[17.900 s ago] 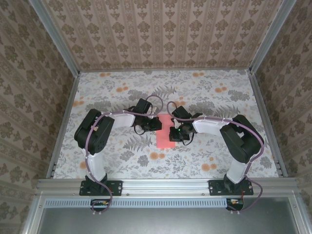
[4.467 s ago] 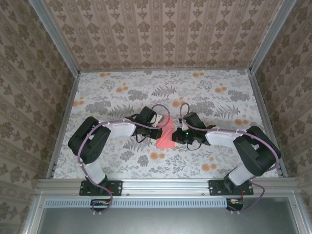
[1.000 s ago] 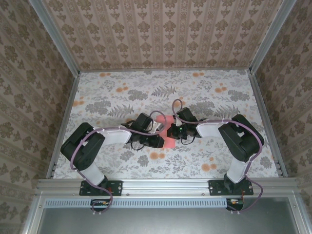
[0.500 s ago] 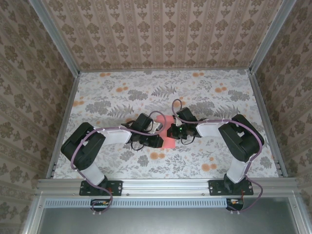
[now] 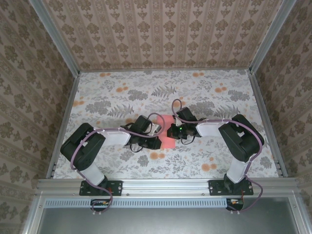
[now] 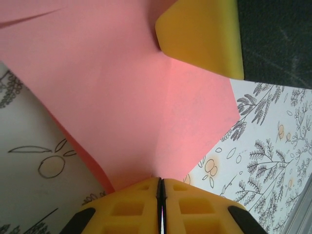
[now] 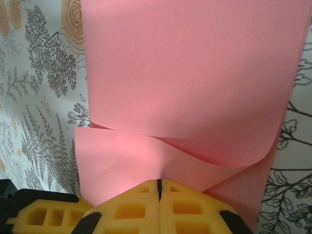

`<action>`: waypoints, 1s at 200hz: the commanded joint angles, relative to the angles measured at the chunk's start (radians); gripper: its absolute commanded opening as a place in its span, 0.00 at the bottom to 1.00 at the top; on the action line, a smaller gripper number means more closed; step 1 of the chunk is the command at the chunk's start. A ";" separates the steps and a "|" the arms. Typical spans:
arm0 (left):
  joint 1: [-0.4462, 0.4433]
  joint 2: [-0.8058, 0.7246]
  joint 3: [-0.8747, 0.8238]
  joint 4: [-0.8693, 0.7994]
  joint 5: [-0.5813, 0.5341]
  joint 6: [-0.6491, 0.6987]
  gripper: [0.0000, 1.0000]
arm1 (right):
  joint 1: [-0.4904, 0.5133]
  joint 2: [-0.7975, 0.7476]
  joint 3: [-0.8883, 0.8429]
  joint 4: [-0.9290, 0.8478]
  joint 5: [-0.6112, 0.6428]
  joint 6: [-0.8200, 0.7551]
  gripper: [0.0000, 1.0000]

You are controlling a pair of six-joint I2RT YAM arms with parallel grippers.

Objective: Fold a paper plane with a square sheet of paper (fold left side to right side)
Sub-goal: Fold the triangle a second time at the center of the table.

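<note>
The square sheet of paper (image 5: pixel 167 142), salmon pink, lies at the middle of the table between both grippers, loosely folded over on itself. In the right wrist view its upper layer (image 7: pixel 195 73) curls over the lower one. My left gripper (image 5: pixel 157 141) is at the sheet's left side, and its yellow fingertips (image 6: pixel 161 187) are shut on the paper's edge. My right gripper (image 5: pixel 171 131) is at the right side, with its jaws (image 7: pixel 159 187) shut on the lower layer. A right finger (image 6: pixel 202 34) presses the paper in the left wrist view. The paper plane is not finished yet.
A floral tablecloth (image 5: pixel 117 97) covers the table. Patterned walls (image 5: pixel 165 29) enclose the back and both sides. An aluminium rail (image 5: pixel 165 185) runs along the near edge, with the arm bases on it. Tablecloth shows beside the paper (image 7: pixel 44 73).
The left gripper's jaws are still shut on the paper's edge. The left arm has moved towards the near edge, the right arm only a little, and the sheet has barely shifted.
</note>
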 commanded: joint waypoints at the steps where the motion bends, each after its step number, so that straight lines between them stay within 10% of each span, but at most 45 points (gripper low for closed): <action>1: 0.002 -0.041 -0.054 -0.063 -0.029 -0.023 0.11 | 0.002 0.026 -0.006 -0.111 0.067 -0.025 0.00; 200: 0.020 0.024 0.065 -0.118 -0.069 0.046 0.15 | 0.002 0.022 0.005 -0.116 0.061 -0.025 0.00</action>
